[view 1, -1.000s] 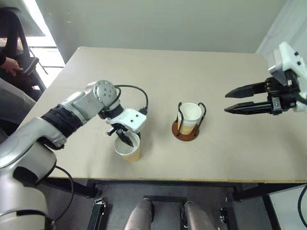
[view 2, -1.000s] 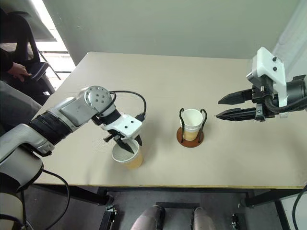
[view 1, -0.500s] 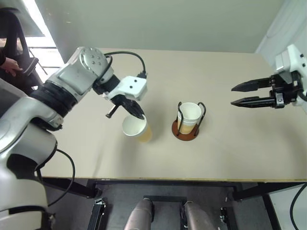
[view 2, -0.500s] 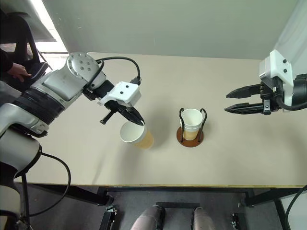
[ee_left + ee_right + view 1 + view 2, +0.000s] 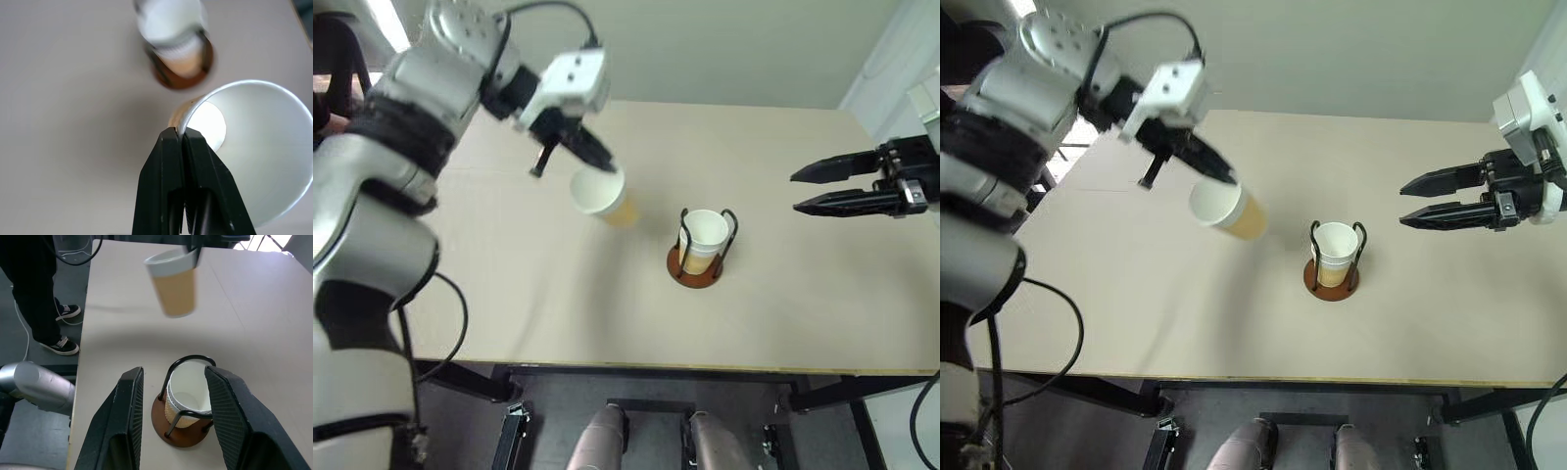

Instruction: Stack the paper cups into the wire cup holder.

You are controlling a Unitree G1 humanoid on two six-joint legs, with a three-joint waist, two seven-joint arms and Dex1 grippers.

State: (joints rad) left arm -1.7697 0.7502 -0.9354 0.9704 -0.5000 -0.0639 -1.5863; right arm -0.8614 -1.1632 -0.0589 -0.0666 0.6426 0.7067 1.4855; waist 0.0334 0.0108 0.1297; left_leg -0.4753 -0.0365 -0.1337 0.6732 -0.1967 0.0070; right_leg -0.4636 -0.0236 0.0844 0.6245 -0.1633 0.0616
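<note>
Left gripper [image 5: 597, 157]: jaws pinched on the rim of one paper cup [image 5: 600, 194], held tilted above the table [image 5: 509, 284], at ten o'clock from the wire cup holder [image 5: 696, 266]. Holder: nested cups [image 5: 703, 235] inside. Right gripper [image 5: 808, 189]: jaws apart, empty, at three o'clock.

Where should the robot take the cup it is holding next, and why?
Probably sideways until it hangs right over the stand, then down. The left claw pinches the rim of a cup that is up off the table and tilted, beside the stand. A cup already sits between the stand's wire loops, mouth up, so this one could nest inside it.
</note>
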